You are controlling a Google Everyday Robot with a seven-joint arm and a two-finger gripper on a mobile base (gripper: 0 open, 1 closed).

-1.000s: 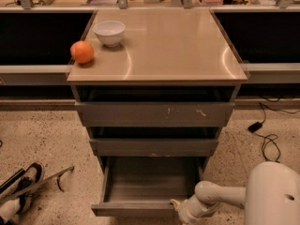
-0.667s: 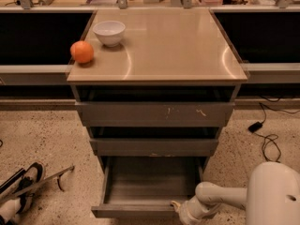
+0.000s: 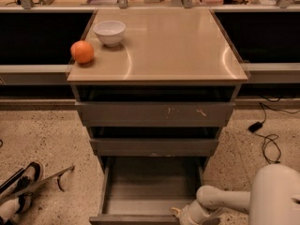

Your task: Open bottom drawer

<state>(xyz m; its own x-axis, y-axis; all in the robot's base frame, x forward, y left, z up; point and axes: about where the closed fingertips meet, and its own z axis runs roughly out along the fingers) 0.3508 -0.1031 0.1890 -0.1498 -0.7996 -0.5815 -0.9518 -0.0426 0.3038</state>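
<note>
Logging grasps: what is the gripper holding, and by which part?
Cannot be told: the gripper sits at the right front edge of the open grey metal bottom drawer.

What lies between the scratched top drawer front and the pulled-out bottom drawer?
In the camera view, only the middle drawer front, with a small pale chip. The gripper is at the right end of the front panel of the bottom drawer.

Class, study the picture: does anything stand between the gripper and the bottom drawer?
Nothing visible does. The gripper sits at the right end of the open bottom drawer, by its front. The orange and white bowl rest up on the cabinet top, well clear.
</note>
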